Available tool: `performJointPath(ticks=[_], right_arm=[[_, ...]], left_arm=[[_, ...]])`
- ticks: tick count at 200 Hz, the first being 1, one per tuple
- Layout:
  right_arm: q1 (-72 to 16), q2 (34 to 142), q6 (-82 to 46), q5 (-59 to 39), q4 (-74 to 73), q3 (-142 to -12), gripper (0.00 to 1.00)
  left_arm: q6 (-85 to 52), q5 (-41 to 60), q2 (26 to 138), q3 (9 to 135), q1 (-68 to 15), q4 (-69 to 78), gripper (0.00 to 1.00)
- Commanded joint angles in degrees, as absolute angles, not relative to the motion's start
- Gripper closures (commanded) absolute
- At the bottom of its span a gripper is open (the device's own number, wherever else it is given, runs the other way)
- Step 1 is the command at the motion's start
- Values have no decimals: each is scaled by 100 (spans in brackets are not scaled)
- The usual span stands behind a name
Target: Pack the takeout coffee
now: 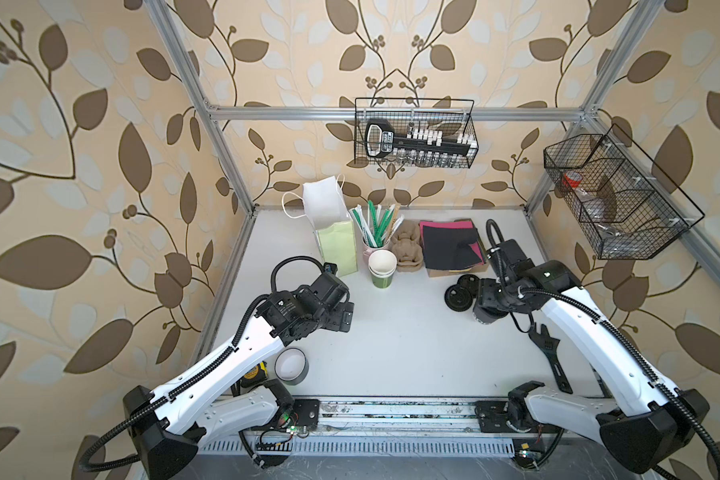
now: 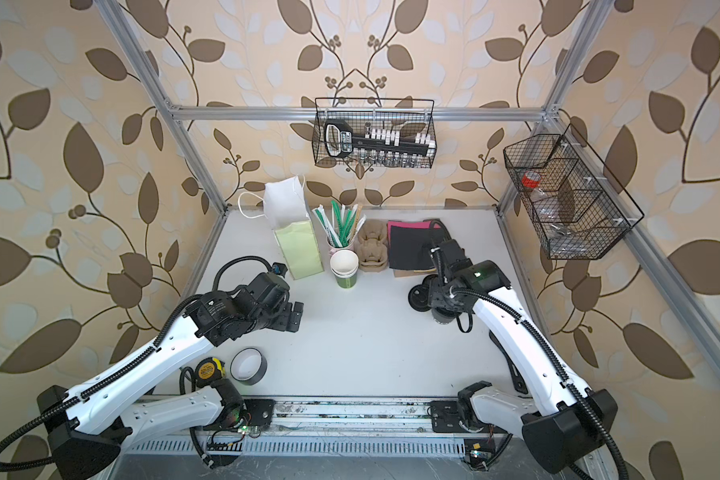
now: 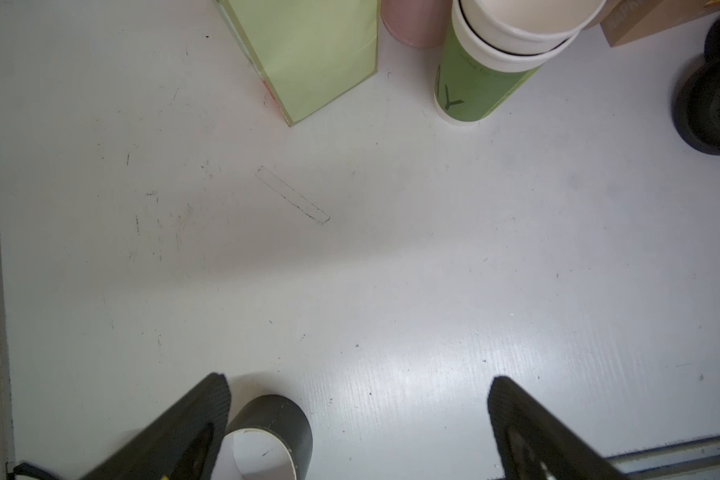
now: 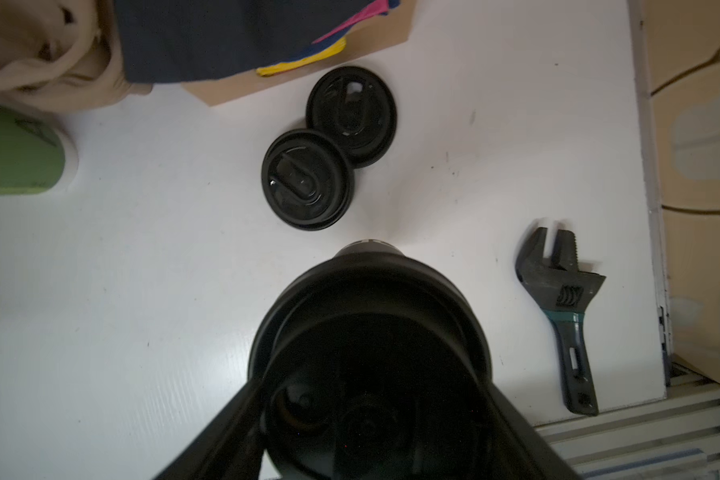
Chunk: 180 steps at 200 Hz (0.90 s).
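Observation:
The takeout coffee (image 4: 371, 291), a small cup under a round black sip lid, is held up above the white table (image 1: 412, 345) at the right. It fills the right wrist view, and in both top views only its dark lower part (image 1: 486, 320) (image 2: 443, 316) shows under the wrist. My right gripper (image 4: 371, 399) is carrying it, one finger against each side of the cup, shut on it. At the left my left gripper (image 1: 346, 318) (image 3: 359, 392) hovers over bare table, open and holding nothing. A light green paper bag (image 1: 335, 245) with a white inside stands open at the back left.
Two loose black lids (image 4: 329, 153) lie just beyond the cup. A stack of green cups (image 1: 382, 272), a straw holder (image 1: 375, 232), a pulp cup carrier (image 1: 408, 249) and napkins (image 1: 449, 245) line the back. A wrench (image 1: 551, 353) lies right, a tape roll (image 1: 292, 365) front left.

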State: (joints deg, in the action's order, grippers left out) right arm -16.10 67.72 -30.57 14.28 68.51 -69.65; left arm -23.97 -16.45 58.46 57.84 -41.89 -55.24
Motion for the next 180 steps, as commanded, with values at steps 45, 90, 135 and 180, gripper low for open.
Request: performJointPath(ticks=[45,90,135,180], right_arm=[[508,7513,-2708,852,5825,-7069,29],[830,8339,-2783,794,5410,-7265,25],[908,8980,-2864,979,5428,-7588,24],[914,9245,-2824,997,5441,-7745,13]], left_arm=[[-2277,-1624,5764,5755,-4123,-5484,1],[-2274,-1622,5818,5748,-4127,-5484,1],[-2276,-1634,5845,5749,-4128,-5484,1],[-2274,-1652,5845,5748,-4127,-5484,1]])
